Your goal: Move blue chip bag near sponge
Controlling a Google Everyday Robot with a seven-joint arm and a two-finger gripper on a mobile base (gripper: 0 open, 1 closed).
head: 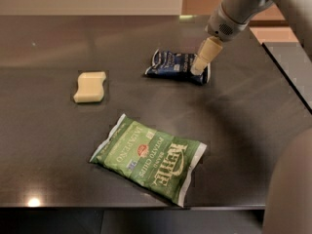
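Note:
The blue chip bag (171, 65) lies flat on the dark table (58, 130), right of centre toward the back. The pale yellow sponge (90, 87) lies to its left, about a bag's length and a half away. My gripper (197, 69) comes down from the upper right, and its cream-coloured tip is over the right end of the blue chip bag, at or just above it. The bag's right edge shows to the right of the tip.
A larger green Kettle jalapeno chip bag (151, 157) lies near the table's front edge. The table's right edge (285, 77) runs diagonally just past the arm. A grey robot part (290, 189) fills the lower right corner.

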